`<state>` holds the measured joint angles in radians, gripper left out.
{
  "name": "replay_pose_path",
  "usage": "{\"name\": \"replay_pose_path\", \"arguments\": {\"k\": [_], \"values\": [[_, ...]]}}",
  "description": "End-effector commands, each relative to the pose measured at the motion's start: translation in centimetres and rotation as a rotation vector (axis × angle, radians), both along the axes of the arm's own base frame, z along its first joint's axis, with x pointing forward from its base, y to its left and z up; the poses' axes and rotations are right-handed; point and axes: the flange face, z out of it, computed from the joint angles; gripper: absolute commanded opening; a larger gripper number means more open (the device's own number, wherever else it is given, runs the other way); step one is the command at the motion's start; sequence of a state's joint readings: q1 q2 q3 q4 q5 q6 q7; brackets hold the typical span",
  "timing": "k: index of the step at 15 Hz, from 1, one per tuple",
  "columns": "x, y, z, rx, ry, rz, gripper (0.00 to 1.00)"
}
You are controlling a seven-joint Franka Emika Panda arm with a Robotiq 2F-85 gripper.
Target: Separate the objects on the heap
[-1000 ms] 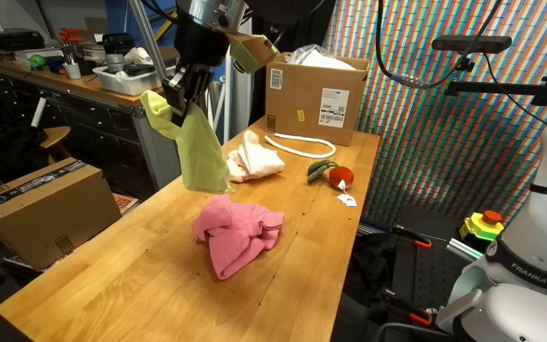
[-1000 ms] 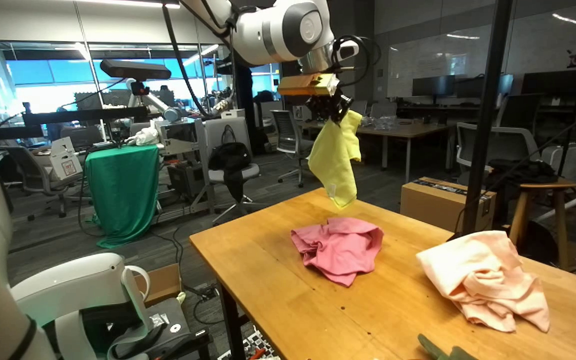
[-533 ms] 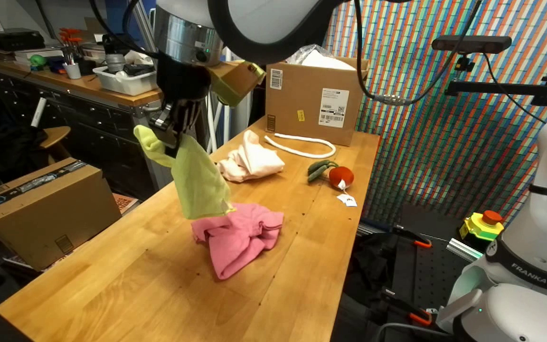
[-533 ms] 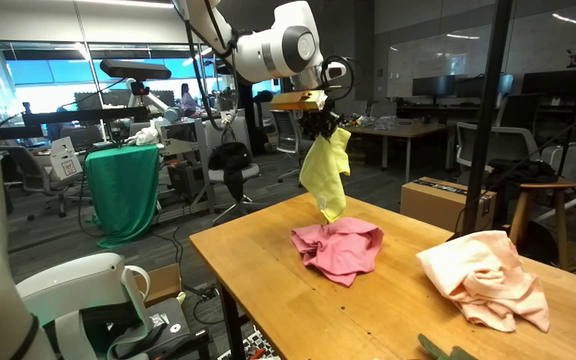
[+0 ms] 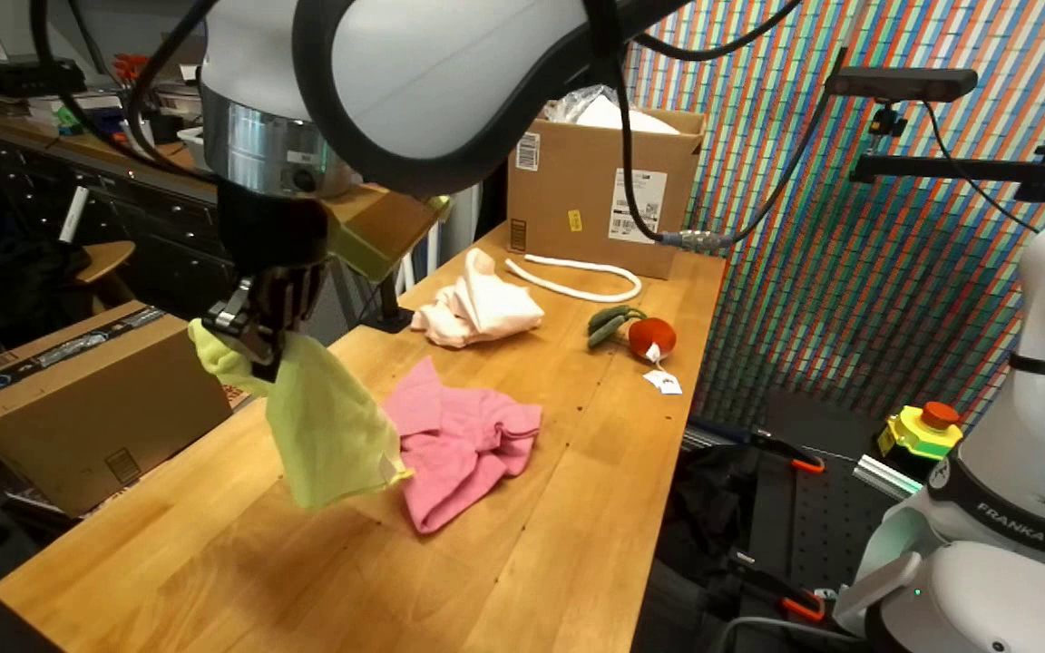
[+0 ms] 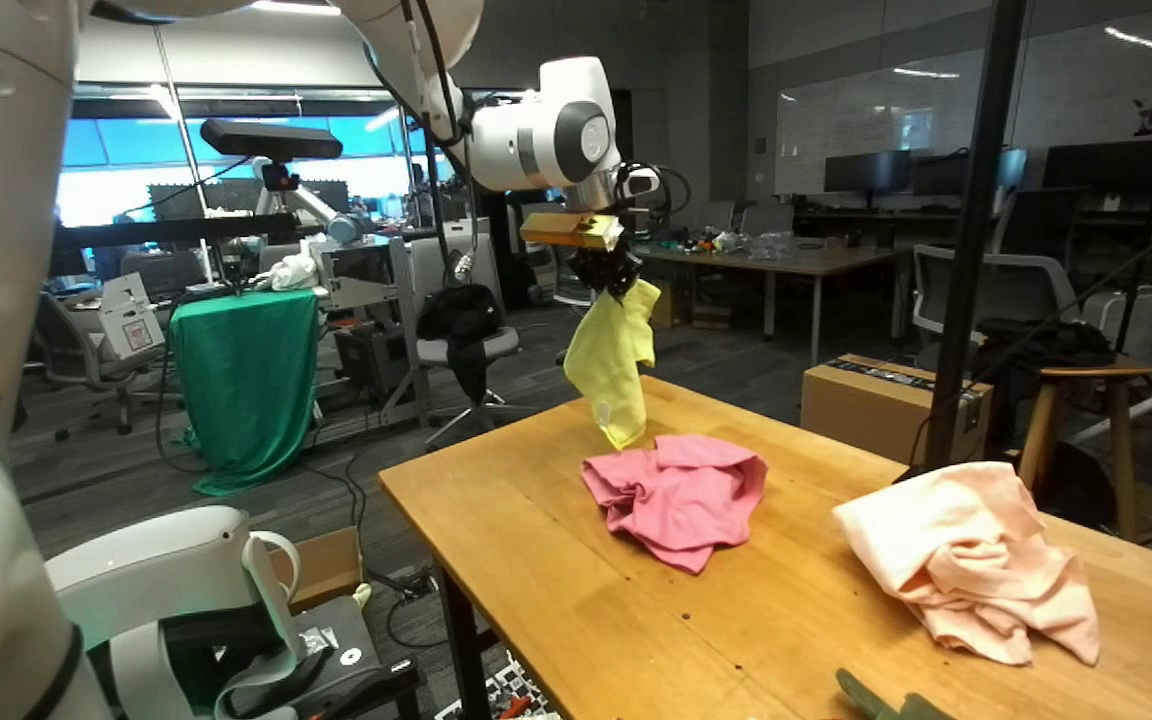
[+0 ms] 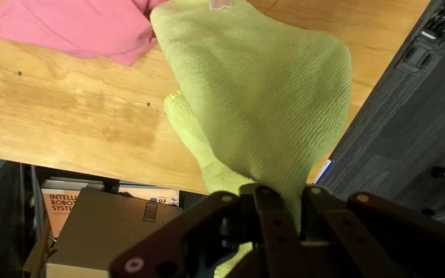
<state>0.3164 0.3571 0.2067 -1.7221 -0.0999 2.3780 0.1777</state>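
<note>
One wooden table point(image 5: 522, 599), carrying rumpled pink cloth point(image 5: 466, 444). Cardboard box point(image 5: 559, 243): well apart from pink cloth, behind it in an exterior view. Cream cloth point(image 6: 976, 565): crumpled on table, apart from pink cloth, on cardboard box's side of it. Yellow cloth point(image 5: 325, 426): hanging in air near pink cloth; whether touching, cannot tell. Claw point(image 7: 290, 197): clenched around yellow cloth, higher than pink cloth. White cord point(image 5: 602, 297): between pink cloth and cardboard box. Red ball point(image 5: 649, 337), green piece point(image 5: 607, 326) just beside: behind and right of pink cloth in an exterior view.
</note>
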Motion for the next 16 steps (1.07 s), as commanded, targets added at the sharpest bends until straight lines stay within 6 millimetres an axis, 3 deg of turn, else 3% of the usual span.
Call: {"name": "replay_pose_path", "arguments": {"k": [1,16], "values": [[1.1,2.4,-0.5,0.046,0.039,-0.016,0.03],[6.5,3.2,-4.9,0.218,0.142,-0.144,0.03]]}}
